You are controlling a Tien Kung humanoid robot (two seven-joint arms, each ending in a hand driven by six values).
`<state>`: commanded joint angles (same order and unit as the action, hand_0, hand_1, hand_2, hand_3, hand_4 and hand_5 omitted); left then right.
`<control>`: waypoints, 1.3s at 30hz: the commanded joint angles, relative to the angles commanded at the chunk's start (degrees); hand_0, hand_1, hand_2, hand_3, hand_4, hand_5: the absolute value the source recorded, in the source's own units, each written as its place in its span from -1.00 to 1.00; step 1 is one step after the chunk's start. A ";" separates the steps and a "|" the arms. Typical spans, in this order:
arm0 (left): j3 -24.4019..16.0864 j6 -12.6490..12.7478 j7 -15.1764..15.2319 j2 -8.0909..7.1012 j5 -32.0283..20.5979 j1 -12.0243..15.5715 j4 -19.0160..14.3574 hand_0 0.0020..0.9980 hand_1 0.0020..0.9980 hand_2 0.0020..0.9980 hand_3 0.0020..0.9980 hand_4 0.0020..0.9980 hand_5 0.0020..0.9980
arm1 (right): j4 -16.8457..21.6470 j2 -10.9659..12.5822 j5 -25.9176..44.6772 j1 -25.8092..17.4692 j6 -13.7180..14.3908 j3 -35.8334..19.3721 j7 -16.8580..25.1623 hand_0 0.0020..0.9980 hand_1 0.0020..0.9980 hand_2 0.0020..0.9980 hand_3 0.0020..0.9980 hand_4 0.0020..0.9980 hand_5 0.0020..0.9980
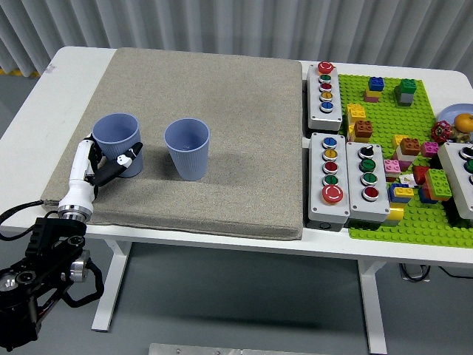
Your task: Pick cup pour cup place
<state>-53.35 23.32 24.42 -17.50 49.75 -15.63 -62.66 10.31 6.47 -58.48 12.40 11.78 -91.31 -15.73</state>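
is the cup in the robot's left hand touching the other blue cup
No, the held cup in the left hand is apart from the free cup, with bare mat between them.

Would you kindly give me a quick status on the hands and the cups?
Left robot hand shut on held cup, upright. Right hand not in view. Second cup upright on mat, apart from the held one. Nothing between them.

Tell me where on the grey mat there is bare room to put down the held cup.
The grey fabric mat is bare behind both cups and to the right of the free-standing blue plastic cup, up to the button boxes. It is tight between that cup and the blue cup held by the left robot hand.
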 joint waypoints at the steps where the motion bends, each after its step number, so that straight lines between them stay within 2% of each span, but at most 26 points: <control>1: -0.13 0.02 -0.03 0.01 0.13 0.10 -0.06 0.72 0.73 1.00 1.00 0.98 -0.22 | 0.00 -0.01 -0.02 0.00 0.01 -0.04 0.00 0.42 0.30 0.22 0.16 -1.00 -0.76; 12: -1.70 -0.21 -0.80 -0.19 2.60 1.27 -1.41 0.74 0.75 1.00 1.00 1.00 -0.18 | 0.00 -0.01 -0.27 0.09 -0.05 -0.18 -0.12 0.42 0.30 0.22 0.16 -1.00 -0.76; 13: -1.97 -0.32 -0.92 -0.20 2.99 1.55 -1.71 0.79 0.83 1.00 1.00 0.95 -0.25 | 0.00 -0.01 -0.28 0.09 -0.05 -0.19 -0.11 0.42 0.29 0.22 0.16 -1.00 -0.76; 18: -3.46 -1.25 -2.38 -0.36 5.95 3.29 -3.48 0.79 0.83 1.00 1.00 0.95 -0.25 | 0.00 0.03 -0.55 0.07 -0.11 -0.34 -0.13 0.42 0.29 0.22 0.16 -1.00 -0.76; 19: -3.85 -1.34 -2.77 -0.40 6.96 3.73 -3.96 0.91 0.92 1.00 1.00 1.00 -0.19 | 0.00 0.04 -0.64 0.06 -0.13 -0.36 -0.14 0.42 0.29 0.22 0.16 -1.00 -0.76; 24: -6.43 -1.30 -3.50 -0.70 9.44 6.54 -7.18 0.91 0.92 1.00 1.00 1.00 -0.19 | 0.00 0.02 -1.12 -0.11 -0.23 -0.58 -0.23 0.42 0.29 0.22 0.16 -1.00 -0.76; 25: -7.31 -1.22 -3.62 -0.90 10.13 7.51 -8.35 0.93 0.95 1.00 1.00 1.00 -0.04 | 0.00 0.02 -1.29 -0.15 -0.26 -0.67 -0.27 0.42 0.30 0.22 0.16 -1.00 -0.76; 30: -10.05 -0.89 -3.67 -1.26 11.18 9.83 -11.19 0.93 0.95 1.00 1.00 1.00 -0.04 | 0.00 0.01 -1.28 -0.40 -0.27 -0.70 -0.27 0.42 0.30 0.22 0.16 -1.00 -0.76; 31: -10.93 -0.80 -3.63 -1.36 11.23 10.31 -11.72 0.96 0.96 1.00 1.00 1.00 0.18 | 0.00 0.00 -1.34 -0.52 -0.28 -0.67 -0.28 0.42 0.29 0.22 0.16 -1.00 -0.77; 36: -14.88 -0.01 -2.61 -0.87 10.03 12.37 -12.49 0.96 0.96 1.00 1.00 1.00 0.18 | 0.00 -0.01 -2.55 -0.87 -0.32 -0.89 -0.61 0.42 0.29 0.22 0.16 -1.00 -0.77; 37: -15.88 0.66 -2.26 -0.71 9.42 12.80 -13.04 0.95 0.94 1.00 1.00 1.00 0.48 | 0.00 -0.04 -2.55 -0.97 -0.25 -0.89 -0.62 0.42 0.29 0.22 0.16 -1.00 -0.77; 39: -17.40 1.73 -2.07 -0.51 8.16 13.23 -14.31 0.95 0.94 1.00 1.00 1.00 0.48 | 0.00 -0.12 -2.27 -1.18 -0.12 -0.86 -0.56 0.42 0.29 0.22 0.16 -1.00 -0.77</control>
<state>-70.75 25.05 22.35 -18.00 57.91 -2.40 -76.97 10.31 6.36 -60.75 11.22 11.66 -92.16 -16.30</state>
